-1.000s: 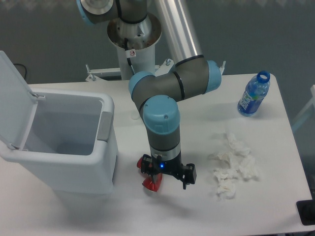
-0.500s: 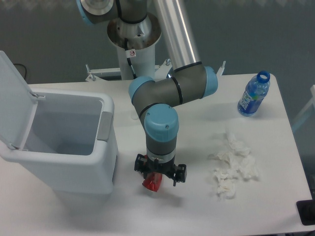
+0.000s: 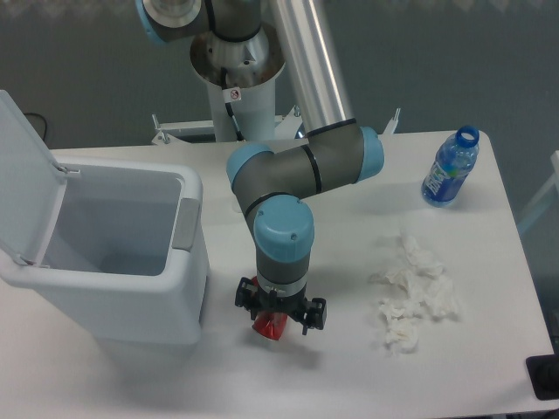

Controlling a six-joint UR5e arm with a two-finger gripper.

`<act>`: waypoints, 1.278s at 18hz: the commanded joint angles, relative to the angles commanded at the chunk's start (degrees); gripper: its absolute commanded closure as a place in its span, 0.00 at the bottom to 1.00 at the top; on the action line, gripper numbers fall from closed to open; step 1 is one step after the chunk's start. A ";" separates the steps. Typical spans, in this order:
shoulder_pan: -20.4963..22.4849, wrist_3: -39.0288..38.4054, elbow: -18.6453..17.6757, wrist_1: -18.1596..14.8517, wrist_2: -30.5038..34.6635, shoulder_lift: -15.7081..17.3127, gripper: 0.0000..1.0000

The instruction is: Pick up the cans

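**End effector poised over the red can**

The end effector point(image 3: 279, 316) points straight down over the crushed red can point(image 3: 270, 326), fingers straddling it; they do not grip it. The can sits on the counter point(image 3: 349, 367) just beside the open white bin point(image 3: 113, 253), probably its destination. Tissues point(image 3: 412, 292) and bottle point(image 3: 451, 168) lie well apart.

- The can point(image 3: 270, 326) is small, shiny and red, with a crushed, bent shape.
- Only its lower part and a bit of its upper left end show; the rest is hidden under the robot's wrist above it.
- It sits low at the white table surface, near the front, just right of the white bin's front corner.
- It rests on the table.
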 joint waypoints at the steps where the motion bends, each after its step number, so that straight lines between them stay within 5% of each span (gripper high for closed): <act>1: 0.00 0.00 0.00 0.00 0.00 -0.09 0.00; 23: -0.62 0.00 -0.97 0.00 -1.41 -1.49 0.00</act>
